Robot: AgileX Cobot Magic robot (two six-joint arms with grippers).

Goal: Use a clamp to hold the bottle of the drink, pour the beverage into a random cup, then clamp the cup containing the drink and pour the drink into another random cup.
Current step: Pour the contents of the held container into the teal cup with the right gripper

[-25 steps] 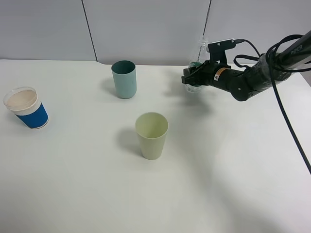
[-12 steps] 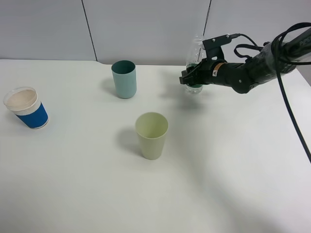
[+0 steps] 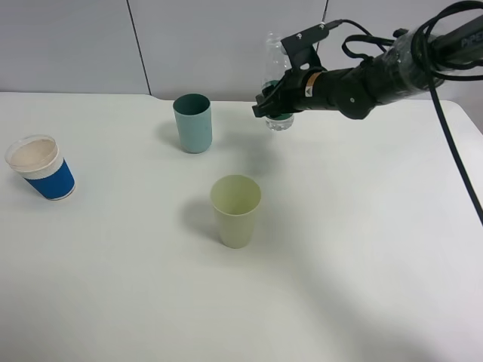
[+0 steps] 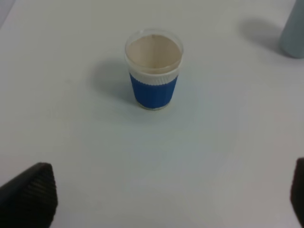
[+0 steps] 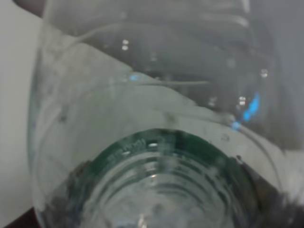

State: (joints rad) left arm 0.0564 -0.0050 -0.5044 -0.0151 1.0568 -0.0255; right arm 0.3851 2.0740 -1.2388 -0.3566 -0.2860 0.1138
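**Open bottle in a narrow grip: watch for slip and spill on the way to the cup**

You have the right fingers (image 3: 263, 105) clamped on the bottle (image 3: 274, 64) at its dark green label band. It is held roughly upright and appears clear of the desk (image 3: 362, 249), near the back edge and to the right of the teal cup (image 3: 192, 123) in the high view. The left fingers (image 4: 28, 194) stand wide apart with nothing between them, held up off the desk, short of the blue-and-white cup (image 4: 153, 71).

Your main risks:
- The plastic looks thin and smooth. A hard squeeze could dent it and push liquid up the neck, while a soft one could let it rotate or slide once you tilt it.
- No cap can be seen on it, so a quick swing or an early tilt would likely put drink on the desk short of the cup.
- The teal cup looks light and tall. A nudge from the bottle or the wrist could tip it.
- The yellow-green tumbler (image 3: 235, 210) stands well in front, so aim your pour clearly.

The bottle itself is small, clear and ribbed, with a narrow neck. The right wrist view shows only glare and ribs up close, so the fill level cannot be read.
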